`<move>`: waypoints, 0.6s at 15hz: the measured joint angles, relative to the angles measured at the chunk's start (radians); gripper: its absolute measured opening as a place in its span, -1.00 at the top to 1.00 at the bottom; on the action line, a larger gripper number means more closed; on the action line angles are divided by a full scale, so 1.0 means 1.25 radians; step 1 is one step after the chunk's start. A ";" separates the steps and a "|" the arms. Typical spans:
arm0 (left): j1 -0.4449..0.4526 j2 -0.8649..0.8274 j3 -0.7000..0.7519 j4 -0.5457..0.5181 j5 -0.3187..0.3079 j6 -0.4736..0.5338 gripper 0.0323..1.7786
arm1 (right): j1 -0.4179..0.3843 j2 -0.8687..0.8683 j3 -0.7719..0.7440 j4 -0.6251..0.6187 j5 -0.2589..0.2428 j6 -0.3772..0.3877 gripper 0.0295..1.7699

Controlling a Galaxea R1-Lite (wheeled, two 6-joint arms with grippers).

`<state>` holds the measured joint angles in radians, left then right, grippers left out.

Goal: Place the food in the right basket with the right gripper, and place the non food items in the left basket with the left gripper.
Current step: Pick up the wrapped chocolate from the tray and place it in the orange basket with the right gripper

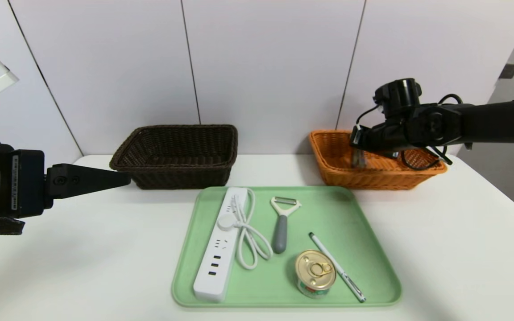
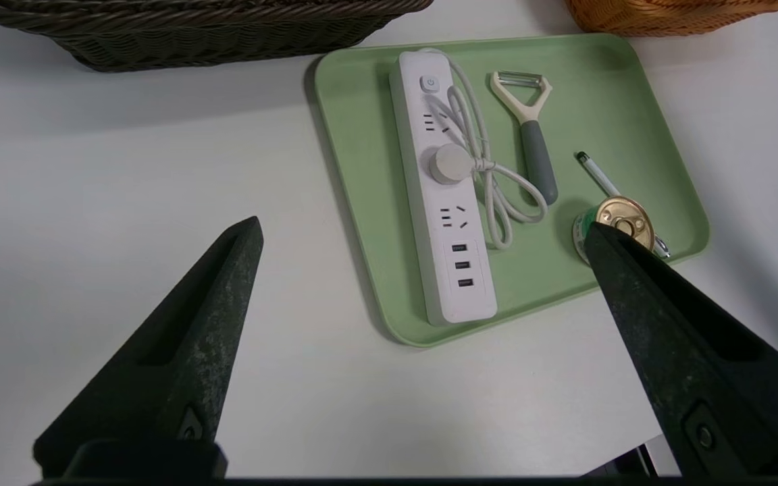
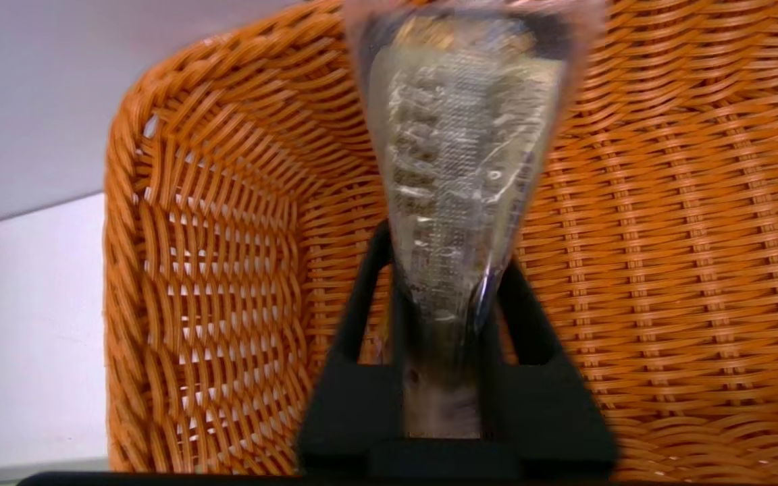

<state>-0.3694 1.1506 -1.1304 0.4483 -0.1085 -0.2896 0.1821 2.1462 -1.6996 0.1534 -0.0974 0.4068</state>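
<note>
Baskets: orange right basket [image 1: 335,167] under my right gripper [image 3: 453,317], dark left basket [image 1: 172,156] near my idle, wide-open left gripper [image 2: 423,236]. Tray [image 1: 368,249]: power strip [image 1: 219,249], peeler [image 1: 282,223], can [image 1: 315,273], pen [image 1: 337,266]. Food packet [image 3: 460,155]: pinched between my right jaws over the orange weave; loosening crookedly could snag it on a finger.

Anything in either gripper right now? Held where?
Right gripper has a clear food packet between its fingers by its narrow end, over the orange basket. Left gripper is open, empty.
</note>
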 joint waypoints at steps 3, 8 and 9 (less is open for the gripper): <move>0.000 0.003 0.001 -0.024 0.001 -0.039 -0.90 | 0.000 0.018 -0.029 -0.001 -0.026 0.022 0.04; -0.001 0.007 0.002 -0.045 -0.018 -0.056 -0.90 | 0.009 0.023 -0.107 0.016 -0.135 0.113 -0.43; -0.001 0.008 0.002 -0.045 -0.021 -0.055 -0.90 | 0.012 0.020 -0.124 0.039 -0.143 0.132 -0.49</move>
<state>-0.3704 1.1606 -1.1277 0.3926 -0.1345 -0.3587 0.1972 2.1711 -1.8549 0.2023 -0.2762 0.5723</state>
